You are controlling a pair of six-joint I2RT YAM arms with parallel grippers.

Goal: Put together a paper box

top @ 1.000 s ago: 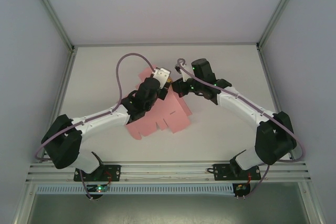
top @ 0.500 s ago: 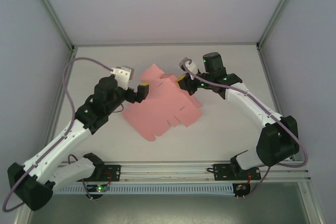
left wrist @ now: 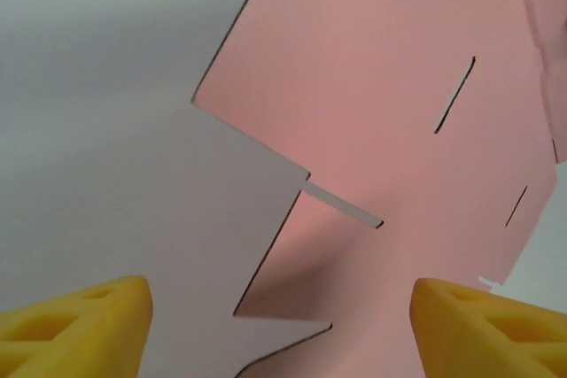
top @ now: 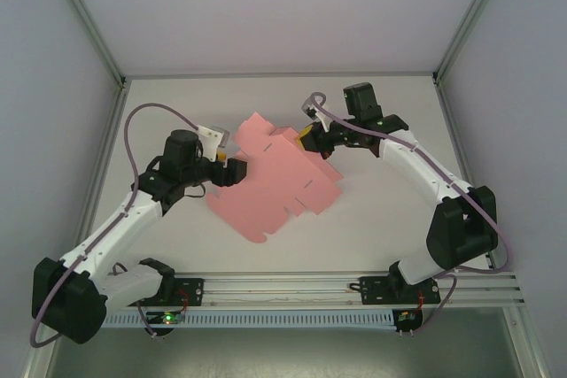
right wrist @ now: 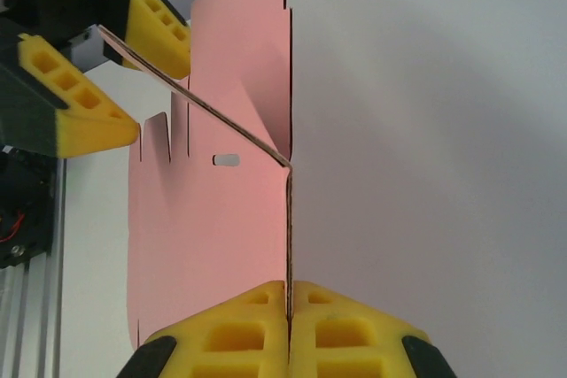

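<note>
Closing back in, left gripper (top: pixel 234 169) is gaping wide around the paper box (top: pixel 275 181) left edge; right gripper (top: pixel 308 138) is pinching its far flap.

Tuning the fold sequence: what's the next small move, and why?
Probably close the left end effector on the pink sheet: its raised flap sits between the open fingers, and the right end effector already pinches the opposite edge.

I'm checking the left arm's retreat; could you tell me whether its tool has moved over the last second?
Yes. The left tool has shifted left, toward the table's left edge, and nearer the base rail, to the paper box's left side.
</note>
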